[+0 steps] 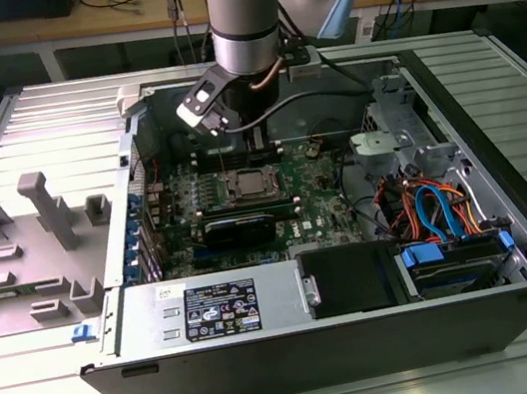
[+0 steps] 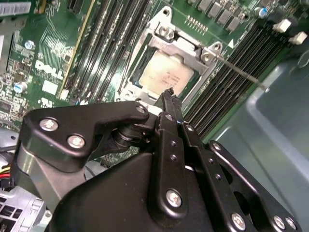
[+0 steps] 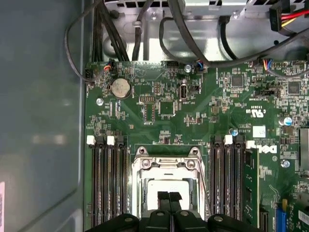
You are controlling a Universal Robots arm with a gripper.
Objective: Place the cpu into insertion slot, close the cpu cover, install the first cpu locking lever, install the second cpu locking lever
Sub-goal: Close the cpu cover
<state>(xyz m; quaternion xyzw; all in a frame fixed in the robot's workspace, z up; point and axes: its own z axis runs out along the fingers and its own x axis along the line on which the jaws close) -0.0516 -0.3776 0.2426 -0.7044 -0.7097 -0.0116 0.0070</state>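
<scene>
The cpu [image 2: 166, 77] [image 3: 166, 186] lies flat in the insertion slot [image 2: 129, 83] [image 3: 139, 193] on the green motherboard, its dull metal top showing through the cpu cover [image 2: 161, 44] [image 3: 166, 164], which lies down over it. A thin locking lever [image 2: 241, 72] [image 3: 204, 186] slants out from one socket corner over the memory slots. My gripper [image 2: 169, 93] [image 3: 169, 195] hovers just above the chip's edge, shut with nothing between its black fingers. In the exterior view the gripper [image 1: 256, 146] hangs behind the cpu [image 1: 247, 185], inside the open computer case.
Long black memory slots [image 3: 108, 188] [image 3: 227, 183] flank the socket on both sides. Cables [image 3: 193, 43] run along the board's far edge. The power supply [image 1: 212, 312] and drive bay with blue and orange cables [image 1: 438, 213] fill the case front. A grey fixture [image 1: 43, 239] sits at the exterior view's left.
</scene>
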